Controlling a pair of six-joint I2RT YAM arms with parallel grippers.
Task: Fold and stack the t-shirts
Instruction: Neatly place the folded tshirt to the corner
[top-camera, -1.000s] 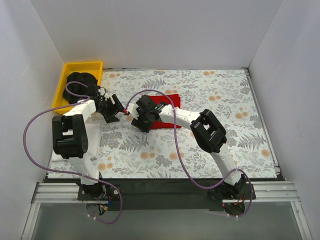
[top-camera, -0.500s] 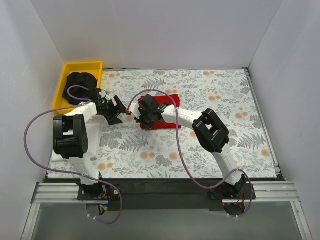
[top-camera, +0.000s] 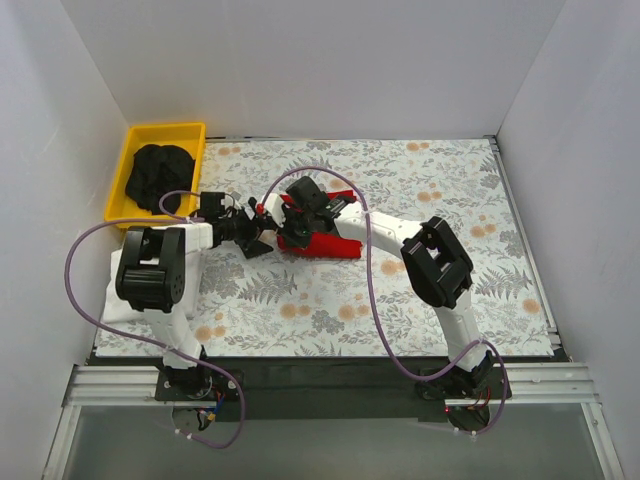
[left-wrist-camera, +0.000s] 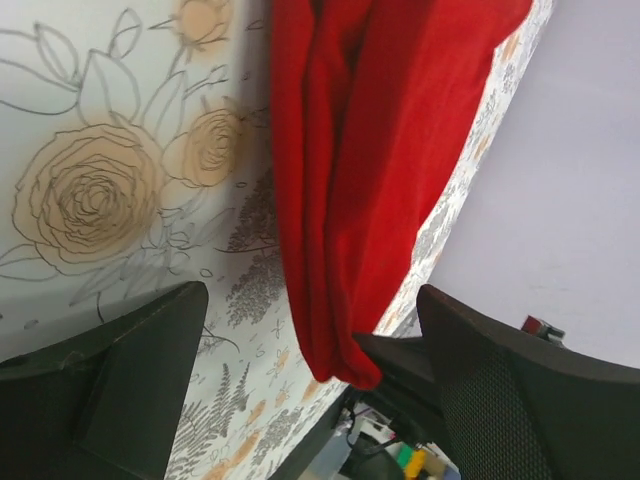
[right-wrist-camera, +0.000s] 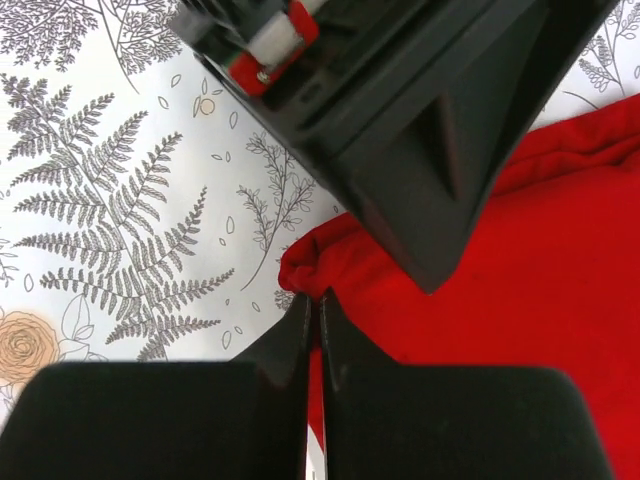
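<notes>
From above, the right hand (top-camera: 283, 225) rests at the near edge of the red t-shirt (top-camera: 328, 244), with the left hand (top-camera: 258, 238) just beside it. On the left wrist camera, that hand is spread wide and the shirt hangs between its fingers. On the right wrist camera, the hand is pressed together, pinching the shirt's edge.

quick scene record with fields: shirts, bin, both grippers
red shirt: folded over on the floral cover, one edge pinched
black shirt: bunched in the yellow bin
right gripper: shut on the red shirt's edge
left gripper: open, at the red shirt, not gripping it
stack: none yet
</notes>
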